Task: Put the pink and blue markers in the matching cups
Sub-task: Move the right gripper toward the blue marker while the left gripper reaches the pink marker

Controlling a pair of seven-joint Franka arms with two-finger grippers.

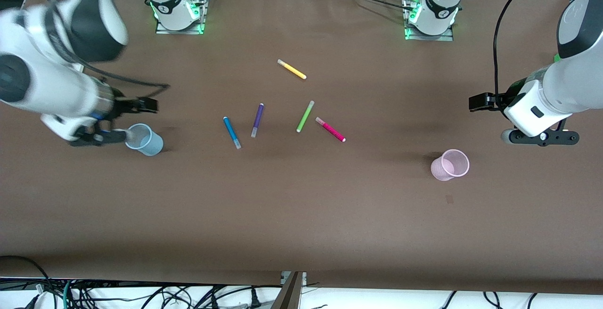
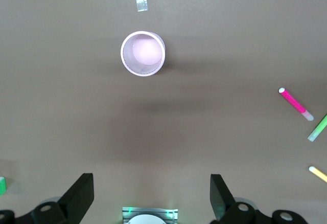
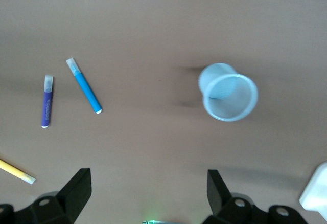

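Both cups stand mouth-up, ready for markers. The blue marker (image 1: 231,132) and pink marker (image 1: 330,129) lie loose between them. The left pincer (image 2: 152,197) and right pincer (image 3: 148,193) hang wide open, holding nothing.

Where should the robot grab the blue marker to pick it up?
Probably around the middle of the blue marker, coming straight down from above with the fingers closing across its thin body. It lies flat on the table with open space on both sides; the purple marker beside it does not touch it. The right gripper, open over the table beside the blue cup, is closest.
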